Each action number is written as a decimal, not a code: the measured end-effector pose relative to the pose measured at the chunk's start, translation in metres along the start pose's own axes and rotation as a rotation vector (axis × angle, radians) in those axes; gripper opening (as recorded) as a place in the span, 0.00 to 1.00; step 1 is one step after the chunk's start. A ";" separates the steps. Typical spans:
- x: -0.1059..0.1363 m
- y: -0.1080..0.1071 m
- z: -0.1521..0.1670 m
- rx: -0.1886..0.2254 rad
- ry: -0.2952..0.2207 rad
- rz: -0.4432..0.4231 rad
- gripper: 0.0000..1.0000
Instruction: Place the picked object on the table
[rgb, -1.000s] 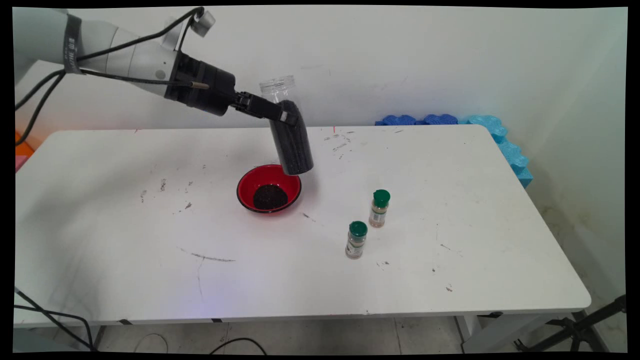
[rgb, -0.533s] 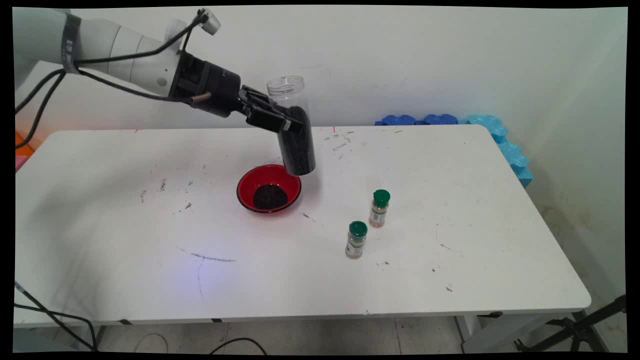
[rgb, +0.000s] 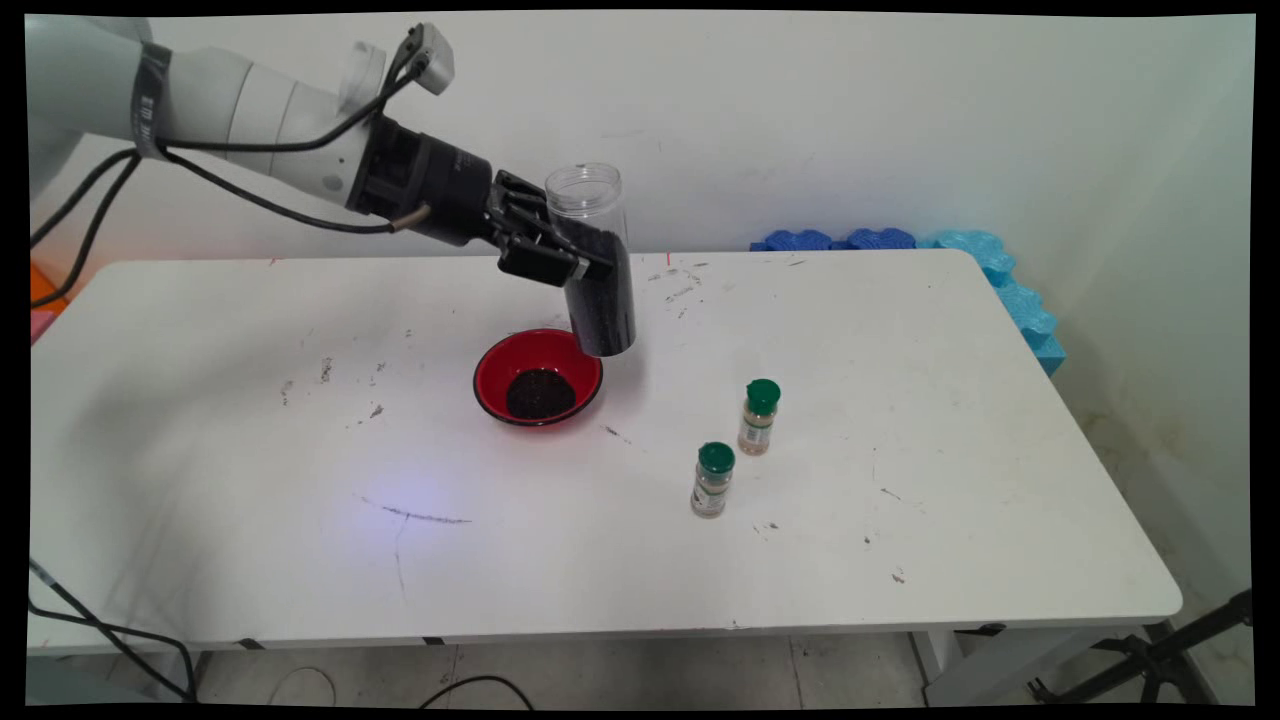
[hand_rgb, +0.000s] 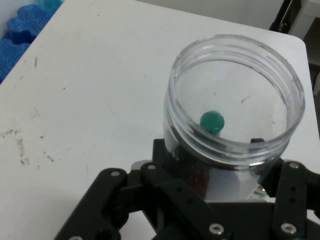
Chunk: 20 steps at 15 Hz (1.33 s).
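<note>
Soft, even light is falling from above on the white table, the arm casting a faint shadow at its left; in the hand view, the clear jar's rim is catching glare

Right of the red bowl — two spice bottles stand near.

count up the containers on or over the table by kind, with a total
clear jar of dark grains, held above the table: 1
red bowl with dark grains: 1
green-capped spice bottles: 2
total: 4
</note>
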 end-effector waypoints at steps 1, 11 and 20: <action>0.000 0.001 0.002 0.000 -0.001 0.006 0.00; -0.024 0.012 0.034 -0.017 -0.018 -0.006 0.00; -0.062 0.017 0.086 -0.011 -0.034 -0.025 0.00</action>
